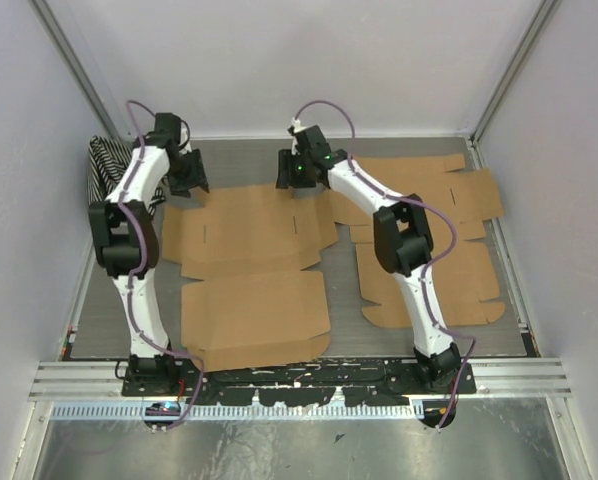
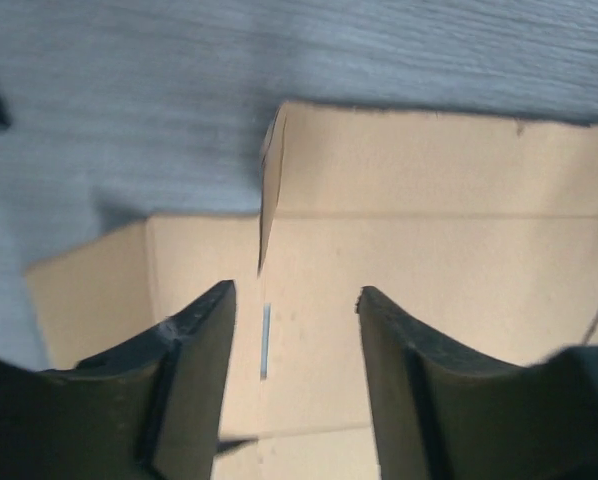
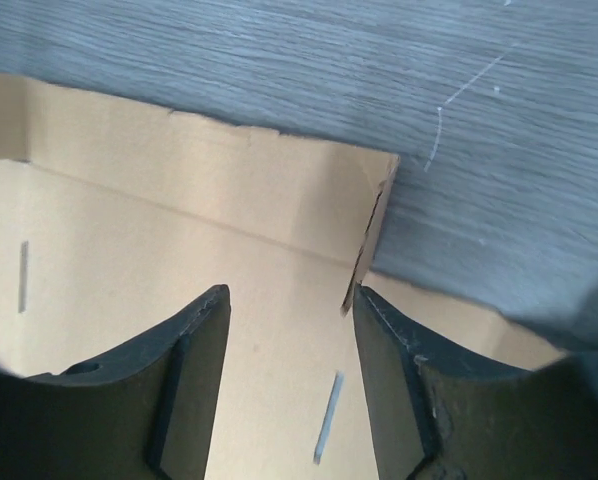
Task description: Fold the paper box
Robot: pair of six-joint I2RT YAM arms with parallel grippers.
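Note:
The paper box (image 1: 249, 270) is a flat brown cardboard blank lying left of the table's middle. Its far strip is slightly raised along the back edge. My left gripper (image 1: 192, 182) hovers over the blank's far left corner. In the left wrist view it (image 2: 294, 290) is open over the cardboard (image 2: 429, 250), with a lifted flap edge (image 2: 269, 190) just ahead. My right gripper (image 1: 287, 172) is over the far right corner. In the right wrist view it (image 3: 289, 290) is open and empty, and a cut flap edge (image 3: 371, 240) stands by its right fingertip.
More flat cardboard blanks (image 1: 449, 230) lie under and beside the right arm. A black-and-white striped object (image 1: 104, 165) sits at the back left corner. White walls close in three sides, and a metal rail (image 1: 299, 375) runs along the near edge.

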